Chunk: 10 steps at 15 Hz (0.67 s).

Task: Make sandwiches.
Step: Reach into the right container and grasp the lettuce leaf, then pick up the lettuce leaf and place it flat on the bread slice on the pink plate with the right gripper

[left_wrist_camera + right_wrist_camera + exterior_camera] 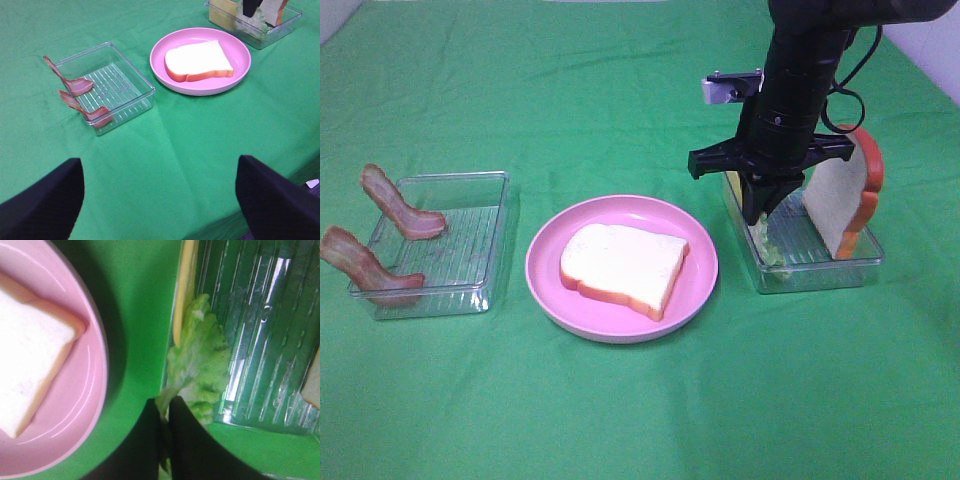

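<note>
I have the right gripper (pixel 164 407) pinched shut on the edge of the lettuce (pixel 200 360), down in the right tray (pixel 820 272) beside the cheese (pixel 184 285) and a leaning bread slice (pixel 840 205). The left gripper (pixel 160 165) hangs wide open with nothing in it. A flat slice (pixel 620 265) lies on the plate (pixel 705 285), and the bacon (pixel 405 212) is draped over the left tray (pixel 505 230).

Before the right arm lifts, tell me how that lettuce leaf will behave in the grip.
The lettuce looks thin and ruffled, so it will probably droop from the right gripper, which pinches only its edge. It seems light, so lifting should be easy. It sits close beside the cheese, which might shift with it.
</note>
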{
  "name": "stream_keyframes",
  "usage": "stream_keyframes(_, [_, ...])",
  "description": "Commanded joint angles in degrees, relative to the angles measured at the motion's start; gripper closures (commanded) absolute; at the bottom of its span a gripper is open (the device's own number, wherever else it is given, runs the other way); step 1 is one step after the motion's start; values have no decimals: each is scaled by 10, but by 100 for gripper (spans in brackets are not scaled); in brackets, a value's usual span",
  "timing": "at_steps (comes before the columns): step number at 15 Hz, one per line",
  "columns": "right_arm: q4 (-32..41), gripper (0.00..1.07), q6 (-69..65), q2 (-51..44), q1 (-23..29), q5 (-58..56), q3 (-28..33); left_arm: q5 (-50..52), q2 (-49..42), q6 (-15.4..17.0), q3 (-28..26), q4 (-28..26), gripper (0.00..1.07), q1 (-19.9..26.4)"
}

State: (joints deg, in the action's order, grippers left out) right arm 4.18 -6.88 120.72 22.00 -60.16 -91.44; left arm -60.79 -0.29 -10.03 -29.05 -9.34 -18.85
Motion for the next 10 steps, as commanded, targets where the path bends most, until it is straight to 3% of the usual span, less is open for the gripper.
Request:
stream_keyframes(1, [-14, 107, -2, 3, 1, -17, -4, 5, -11, 0, 2, -2, 27, -3])
stream_keyframes(10, [-85, 107, -26, -72, 1, -120, -100, 5, -11, 0, 2, -2, 27, -3])
